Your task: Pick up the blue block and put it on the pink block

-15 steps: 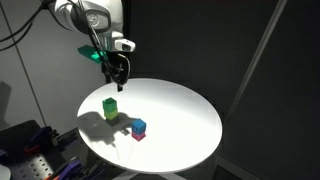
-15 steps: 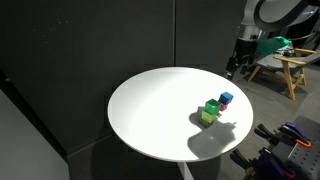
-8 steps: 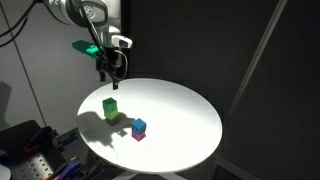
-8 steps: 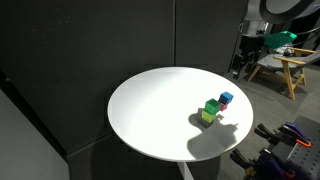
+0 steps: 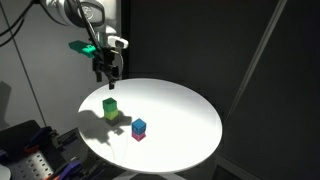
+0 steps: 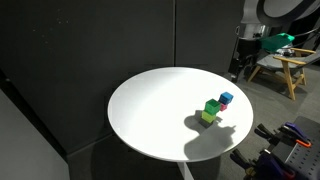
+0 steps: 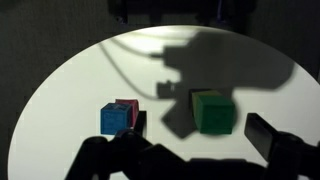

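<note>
My gripper: jaws wide, empty, drawn further back over round white table edge since second ago. Blue block: atop pink block, unmoved. Green block: near, apart

Tabletop white, matt, smooth; blue block & pink block matt, no gloss; frame bare wood

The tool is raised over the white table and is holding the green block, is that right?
No. The tool is raised over the white table, but it is open and holds nothing. The green block rests on a lime-green block, as an exterior view shows.
</note>
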You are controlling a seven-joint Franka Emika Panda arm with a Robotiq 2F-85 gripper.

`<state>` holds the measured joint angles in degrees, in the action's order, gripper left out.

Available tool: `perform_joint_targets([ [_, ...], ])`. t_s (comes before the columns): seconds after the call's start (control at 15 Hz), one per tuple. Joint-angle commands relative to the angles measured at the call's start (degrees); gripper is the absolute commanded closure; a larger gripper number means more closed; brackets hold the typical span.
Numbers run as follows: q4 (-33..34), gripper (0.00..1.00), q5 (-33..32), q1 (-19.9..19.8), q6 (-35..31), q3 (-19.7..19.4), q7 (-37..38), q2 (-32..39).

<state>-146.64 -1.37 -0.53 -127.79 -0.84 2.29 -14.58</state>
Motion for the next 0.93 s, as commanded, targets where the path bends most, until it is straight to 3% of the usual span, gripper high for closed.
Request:
perform_joint_targets([
  [0.0, 0.1, 0.00, -0.7, 0.0, -1.1, 1.3, 2.5, 1.3],
  [0.87, 0.0, 0.00, 0.0, 0.0, -0.7, 1.1, 1.0, 1.5],
])
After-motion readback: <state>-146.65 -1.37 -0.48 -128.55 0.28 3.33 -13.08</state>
